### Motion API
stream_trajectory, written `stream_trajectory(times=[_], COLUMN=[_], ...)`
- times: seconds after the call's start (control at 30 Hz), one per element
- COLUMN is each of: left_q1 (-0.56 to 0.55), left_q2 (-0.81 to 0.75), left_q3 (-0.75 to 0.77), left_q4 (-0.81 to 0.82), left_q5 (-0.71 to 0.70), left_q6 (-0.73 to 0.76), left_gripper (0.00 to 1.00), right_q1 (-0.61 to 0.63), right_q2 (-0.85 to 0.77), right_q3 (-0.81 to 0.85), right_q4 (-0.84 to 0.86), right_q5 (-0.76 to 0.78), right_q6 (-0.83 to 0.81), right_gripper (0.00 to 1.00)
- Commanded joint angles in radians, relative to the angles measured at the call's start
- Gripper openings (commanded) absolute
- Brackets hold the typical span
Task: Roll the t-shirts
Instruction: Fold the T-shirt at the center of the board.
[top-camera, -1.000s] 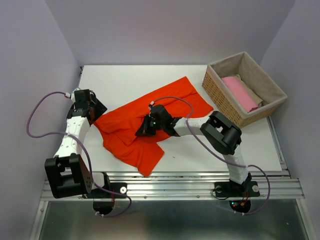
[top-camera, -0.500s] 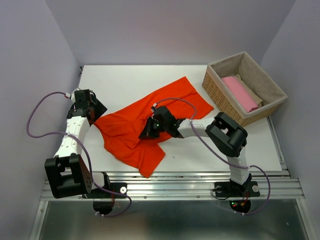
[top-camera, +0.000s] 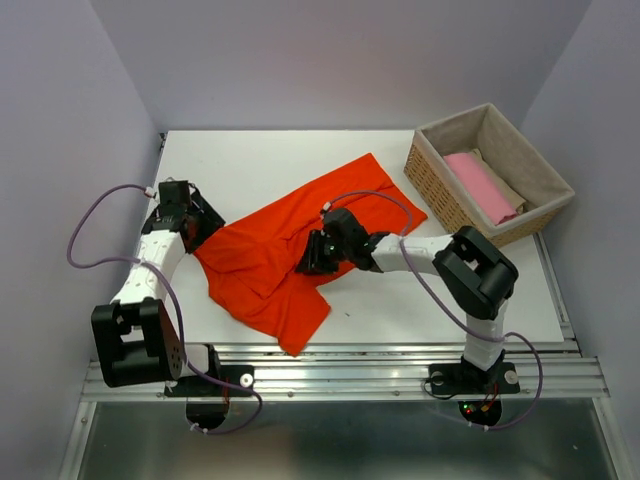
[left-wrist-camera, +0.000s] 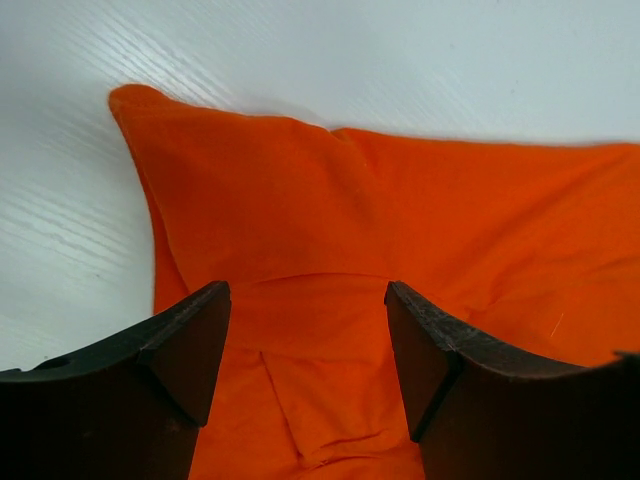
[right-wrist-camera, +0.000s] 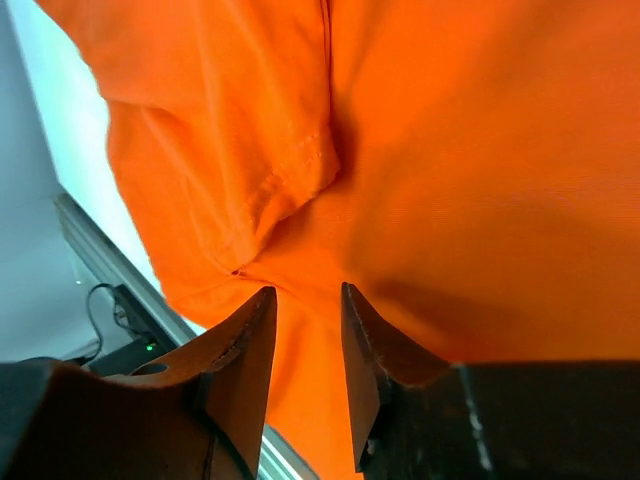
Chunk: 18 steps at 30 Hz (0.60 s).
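Note:
The bright orange-red t-shirt (top-camera: 262, 262) lies spread and creased across the white table (top-camera: 250, 160). My left gripper (top-camera: 203, 226) hovers open over the shirt's left edge; in the left wrist view its fingers (left-wrist-camera: 190, 340) straddle orange cloth (left-wrist-camera: 330, 230) near a corner, holding nothing. My right gripper (top-camera: 313, 257) sits low over the middle of the shirt. In the right wrist view the right gripper (right-wrist-camera: 308, 292) shows a narrow gap between its jaws, with a hemmed sleeve fold (right-wrist-camera: 270, 180) just beyond the tips and nothing pinched. A pale pink t-shirt (top-camera: 480, 186) and a beige one (top-camera: 511, 189) lie in the basket.
A woven basket (top-camera: 437, 189) stands at the table's back right corner. The metal rail (top-camera: 340, 365) runs along the near edge, between the two arm bases. Purple walls close in left, right and behind.
The right gripper slid rightward along the shirt and its jaws parted, letting go of the cloth. The left gripper shifted right, onto the shirt's left edge.

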<state>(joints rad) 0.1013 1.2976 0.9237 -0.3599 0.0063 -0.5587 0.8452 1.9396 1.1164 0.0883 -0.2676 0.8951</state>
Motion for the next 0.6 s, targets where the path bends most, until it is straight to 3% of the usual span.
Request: stream_trajectory(times=[0.0, 0.2, 0.57], left_q1=[-0.037, -0.058, -0.058], left_q2=[0.055, 0.143, 0.382], left_q3=[-0.026, -0.065, 0.022], left_q4=[0.045, 0.087, 0.07], left_q5=[0.055, 0.086, 0.048], left_q6=[-0.009, -0.046, -0.053], left_gripper=[0.73, 0.71, 0.69], right_q1=[-0.113, -0.296, -0.455], right_q2=[-0.103, -0.105, -0.011], right_q3=[-0.01, -0.006, 0.094], right_q4=[-0.035, -0.08, -0.194], right_q5=[0.076, 0.077, 0.211], right_q6=[-0.08, -0.157, -0.285], right_gripper=[0.38, 0.39, 0.39])
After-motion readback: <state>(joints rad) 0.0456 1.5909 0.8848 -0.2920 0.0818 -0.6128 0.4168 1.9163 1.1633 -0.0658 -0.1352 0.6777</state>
